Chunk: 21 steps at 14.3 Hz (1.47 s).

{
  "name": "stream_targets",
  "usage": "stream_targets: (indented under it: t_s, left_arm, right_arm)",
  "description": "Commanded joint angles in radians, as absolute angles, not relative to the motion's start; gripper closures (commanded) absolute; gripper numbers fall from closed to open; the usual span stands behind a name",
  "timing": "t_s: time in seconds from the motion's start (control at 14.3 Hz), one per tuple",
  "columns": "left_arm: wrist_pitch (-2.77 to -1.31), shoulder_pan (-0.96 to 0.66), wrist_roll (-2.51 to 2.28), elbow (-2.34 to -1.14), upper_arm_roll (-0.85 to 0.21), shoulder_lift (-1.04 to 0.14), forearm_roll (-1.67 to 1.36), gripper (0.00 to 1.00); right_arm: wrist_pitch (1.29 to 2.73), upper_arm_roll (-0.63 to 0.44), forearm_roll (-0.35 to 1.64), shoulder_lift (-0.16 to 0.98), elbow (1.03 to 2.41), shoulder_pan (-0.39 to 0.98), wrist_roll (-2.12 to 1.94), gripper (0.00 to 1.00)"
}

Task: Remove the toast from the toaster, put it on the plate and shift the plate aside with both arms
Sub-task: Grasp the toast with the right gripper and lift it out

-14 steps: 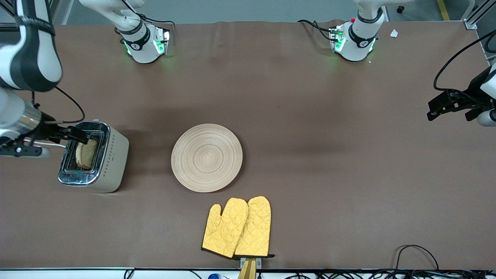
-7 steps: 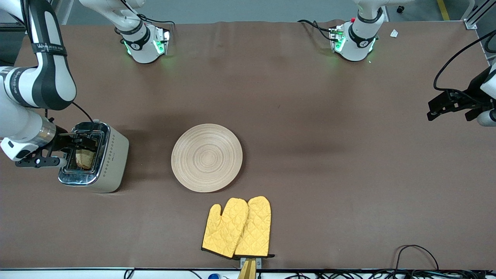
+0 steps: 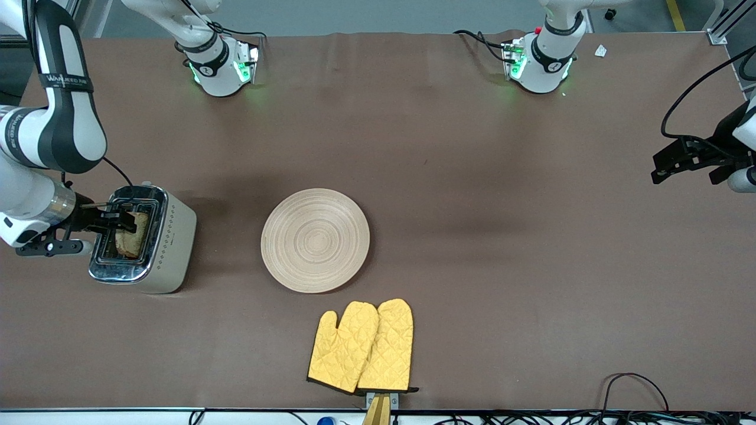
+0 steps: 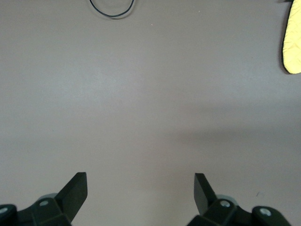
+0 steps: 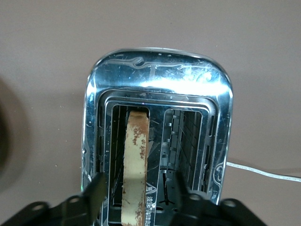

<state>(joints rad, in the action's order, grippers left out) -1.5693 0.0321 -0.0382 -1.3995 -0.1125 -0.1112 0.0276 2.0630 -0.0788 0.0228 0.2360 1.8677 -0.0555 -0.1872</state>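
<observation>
Toast (image 5: pixel 136 162) stands on edge in one slot of the toaster (image 3: pixel 168 248), its crusted top edge rising a little above the chrome rim; in the front view the slice (image 3: pixel 131 235) shows as a brown patch in the slot nearer the plate. Half a second ago the right gripper (image 5: pixel 137 195) was already over the slots and covered more of the slice; a second ago it was only arriving at the toaster's outer edge with its fingers wide. Now its two black fingers (image 5: pixel 96 190) straddle the slice, one on each face, and have begun to draw together, though a gap remains on both sides in the right wrist view, so the bread is not yet clamped (the pinch is under way, not finished). Judged from this, the task is at its first step: the grasp must complete before the slice can be lifted clear. The toaster sits at the right arm's end of the table, its white cord (image 5: pixel 263 172) trailing off. The plate (image 3: pixel 315 240) lies bare at mid-table, well apart from the toaster, with a pair of yellow oven mitts (image 3: pixel 361 347) nearer the front camera. The left gripper (image 3: pixel 688 159) waits over bare table at the left arm's end, unmoved, its fingers (image 4: pixel 75 190) spread wide and holding nothing.
</observation>
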Motion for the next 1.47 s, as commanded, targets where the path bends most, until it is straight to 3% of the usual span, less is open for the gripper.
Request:
stream_targets:
  t_s: [0.0, 0.07, 0.28, 0.63, 0.98, 1.19, 1.4]
  left_arm:
    - [-1.569, 0.035, -0.026, -1.401, -0.115, -0.104, 0.046, 0.0]
    - [-1.569, 0.035, -0.028, -1.401, -0.115, -0.104, 0.046, 0.0]
    - [-1.569, 0.037, -0.026, -1.401, -0.115, -0.104, 0.046, 0.0]
    - [-1.569, 0.037, -0.026, -1.401, -0.115, -0.104, 0.046, 0.0]
    - [-1.569, 0.035, -0.026, -1.401, -0.115, -0.104, 0.046, 0.0]
    - [-1.569, 0.037, -0.026, -1.401, -0.115, -0.104, 0.046, 0.0]
    - [-1.569, 0.037, -0.026, -1.401, -0.115, -0.104, 0.046, 0.0]
  right_arm:
    - [2.063, -0.071, 0.026, 0.235, 1.876, -0.06, -0.19, 0.94]
    - [2.062, -0.071, 0.026, 0.235, 1.875, -0.058, -0.189, 1.0]
    - [2.039, -0.069, 0.026, 0.23, 1.85, -0.06, -0.186, 1.0]
    - [1.7, -0.068, 0.044, 0.19, 1.636, -0.028, -0.141, 1.0]
    - [1.559, -0.066, 0.154, 0.118, 1.585, 0.095, 0.131, 1.0]
    - [1.577, -0.069, 0.316, 0.126, 1.6, 0.145, 0.256, 1.0]
    - [1.768, -0.067, 0.349, 0.117, 1.748, 0.238, 0.271, 1.0]
